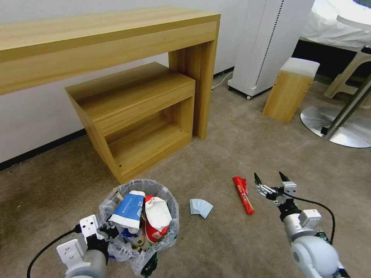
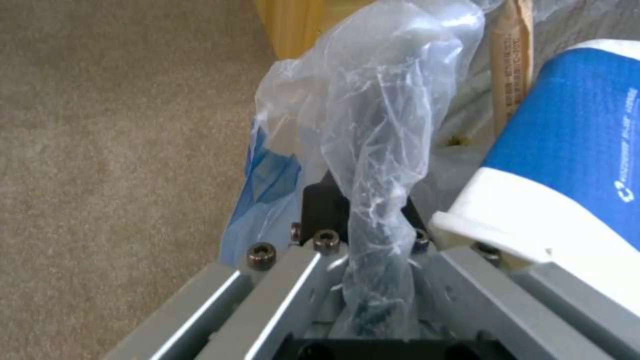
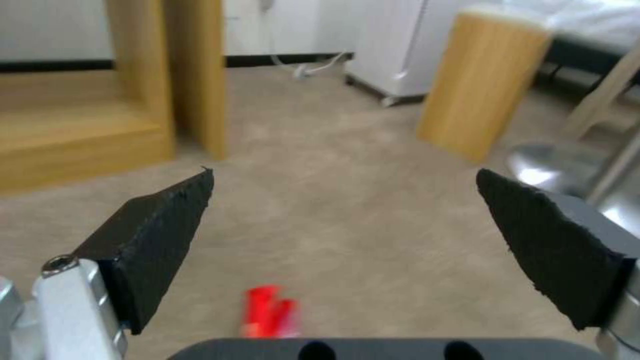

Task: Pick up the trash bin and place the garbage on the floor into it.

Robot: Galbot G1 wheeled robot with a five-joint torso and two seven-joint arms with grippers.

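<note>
Trash bin [image 1: 139,216] rim and its translucent liner [image 2: 373,125] are clamped between the jaws of the left gripper [image 1: 106,231], at the bin's near left side; in the left wrist view the crumpled plastic is seen pinched between the grey fingers [image 2: 267,295]. The bin stands upright on the beige carpet floor [image 1: 232,154], in front of the low wooden shelf unit [image 1: 135,116], and is already filled: a blue-white paper cup [image 1: 128,210] lies tilted inside with its white rim toward the left gripper, and small white lettering on its blue side cannot be read; beside it a red-and-white snack packet [image 1: 156,218] is stuffed in, its print also illegible. A brown paper-wrapped stick [image 2: 510,65] with unreadable printing rises behind the cup in the left wrist view. The jaws of the right gripper [image 1: 270,179] are spread wide and hold nothing; they hover above the carpet just to the right of a red packet [image 1: 243,194], whose long axis runs from far-left to near-right, with a thin wooden stick [image 1: 249,202] lying along its near end. In the right wrist view the red packet [image 3: 270,317] shows low between the two black pads [image 3: 153,240]. A pale blue tissue [image 1: 201,207] is lying flat between the bin and the red packet, apart from both. Farther off, a wooden desk [image 1: 96,42] stands against the wall over the shelf unit, a white appliance [image 1: 266,42] is placed to its right, and a small wooden stool [image 1: 290,88] and a round metal base [image 1: 340,127] are found beyond the right gripper. The carpet between the right gripper and the red packet is unobstructed.
</note>
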